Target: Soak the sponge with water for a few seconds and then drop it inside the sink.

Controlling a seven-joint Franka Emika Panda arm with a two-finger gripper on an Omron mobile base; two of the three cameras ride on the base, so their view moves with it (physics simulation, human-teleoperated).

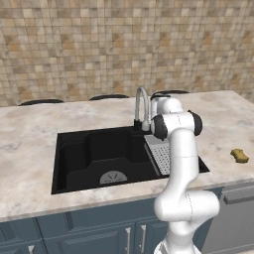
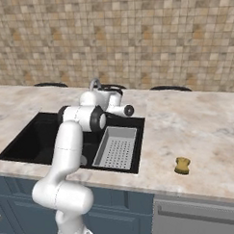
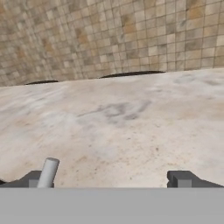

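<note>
The sponge [image 1: 240,156] is a small yellow-orange block lying on the marble counter far to the right of the sink [image 1: 74,158], also seen near the counter's front edge [image 2: 182,165]. The black sink [image 2: 23,137] has a curved silver faucet [image 1: 141,106] at its back rim, and no water runs from it. My gripper [image 2: 128,110] hovers over the sink's right end near the faucet, pointing forward across the counter, well away from the sponge. In the hand view my gripper [image 3: 107,179] is open wide with nothing between its fingertips [image 3: 181,178].
A grey perforated strainer tray [image 2: 115,148] sits in the sink's right part, half hidden by my arm [image 1: 161,156]. A short grey rod [image 3: 48,173] rises beside my left fingertip. Bare marble counter [image 2: 187,125] stretches right toward the tiled wall [image 2: 134,36].
</note>
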